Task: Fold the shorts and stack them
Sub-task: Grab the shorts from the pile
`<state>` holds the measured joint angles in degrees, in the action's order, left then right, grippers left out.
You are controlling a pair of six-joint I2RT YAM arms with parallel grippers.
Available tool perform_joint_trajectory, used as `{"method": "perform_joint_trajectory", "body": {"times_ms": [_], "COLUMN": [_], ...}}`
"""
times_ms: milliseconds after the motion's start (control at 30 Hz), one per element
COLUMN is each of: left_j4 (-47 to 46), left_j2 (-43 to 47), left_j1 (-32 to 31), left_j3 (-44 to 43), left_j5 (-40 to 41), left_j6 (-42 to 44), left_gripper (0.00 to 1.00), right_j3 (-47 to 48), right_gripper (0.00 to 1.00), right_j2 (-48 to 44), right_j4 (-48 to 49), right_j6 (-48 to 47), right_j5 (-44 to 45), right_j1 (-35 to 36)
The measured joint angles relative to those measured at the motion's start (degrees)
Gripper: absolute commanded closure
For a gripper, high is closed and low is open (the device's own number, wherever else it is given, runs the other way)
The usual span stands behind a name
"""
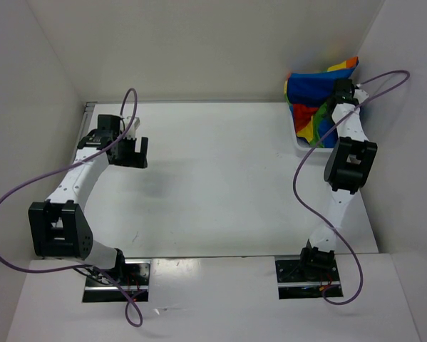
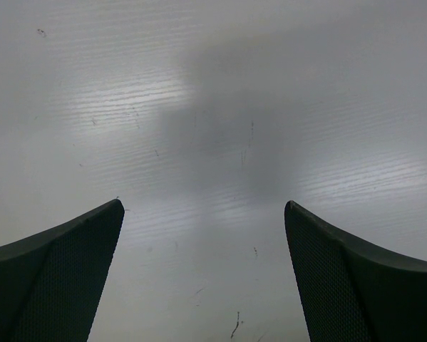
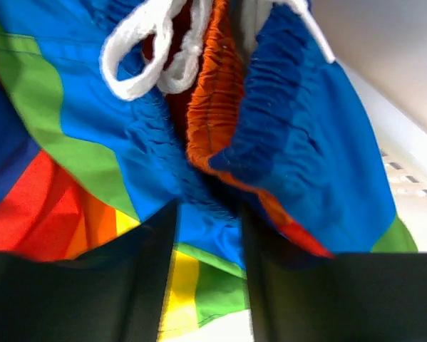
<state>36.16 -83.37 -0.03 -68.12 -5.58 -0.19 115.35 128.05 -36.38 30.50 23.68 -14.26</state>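
Right hand [image 3: 207, 221] is closing on the shorts [image 3: 92, 107] bunched in the basket [image 1: 296, 141] at the table [image 1: 220, 178] corner, left hand [image 2: 204, 206] spread open, so I'd lift slow, straight up, clearing the rim.

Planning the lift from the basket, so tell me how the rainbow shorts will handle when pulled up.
Probably floppy: the shorts lie crumpled in folds, so they should sag and drape below the right gripper. Likely light, being thin fabric. The loose white drawstring may dangle or snag on the basket.
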Motion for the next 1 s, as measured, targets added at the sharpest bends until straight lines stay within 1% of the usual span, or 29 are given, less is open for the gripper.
{"method": "perform_joint_trajectory", "body": {"times_ms": [33, 133, 167, 233, 367, 500, 633, 733, 833, 933, 1000], "left_j4": [0.22, 0.48, 0.57, 0.74, 0.72, 0.70, 0.90, 1.46, 1.38, 1.18, 1.20], "left_j2": [0.00, 0.00, 0.00, 0.00, 0.02, 0.02, 0.22, 0.31, 0.39, 0.48, 0.74], "left_j1": [0.00, 0.00, 0.00, 0.00, 0.00, 0.00, 0.00, 0.00, 0.00, 0.22, 0.61], "left_j3": [0.07, 0.31, 0.31, 0.33, 0.37, 0.39, 0.09, -2.21, -6.08, -10.01, -12.33], "left_j5": [0.00, 0.37, 0.42, 0.46, 0.68, 0.74, 0.46, -0.42, -1.84, -3.69, -5.03], "left_j6": [0.00, 0.00, 0.00, 0.02, 0.00, 0.00, 0.00, 0.00, 0.00, 0.00, 0.00], "left_gripper": [0.00, 0.00, 0.00, 0.00, 0.00, 0.00, 0.00, 0.00, 0.00, 0.00, 0.00], "right_j3": [0.26, 0.52, 0.52, 0.50, -1.66, -5.86, -5.01, 2.60, 16.59, 24.28, 33.90], "right_gripper": [0.71, 0.86, 0.93, 1.00, 1.00, 1.00, 1.00, 1.00, 1.00, 1.00, 1.00], "right_j2": [0.50, 0.87, 0.87, 0.76, -1.01, -6.60, -13.18, -15.98, -16.68, -20.39, -20.79], "right_j4": [-0.04, -0.33, -0.26, -0.11, 0.55, 0.92, 0.72, -0.61, -1.86, -2.56, -3.34], "right_j6": [-0.07, 0.07, 0.09, 0.15, 0.44, 1.01, 0.70, -0.11, -1.03, -0.81, 0.00], "right_j5": [-0.42, -1.68, -2.08, -2.80, -4.76, -5.73, -6.32, -7.74, -10.25, -13.66, -16.96], "right_j1": [-0.02, -0.09, -0.09, -0.09, 0.22, 1.09, 4.24, 7.43, 10.73, 13.75, 15.80]}}
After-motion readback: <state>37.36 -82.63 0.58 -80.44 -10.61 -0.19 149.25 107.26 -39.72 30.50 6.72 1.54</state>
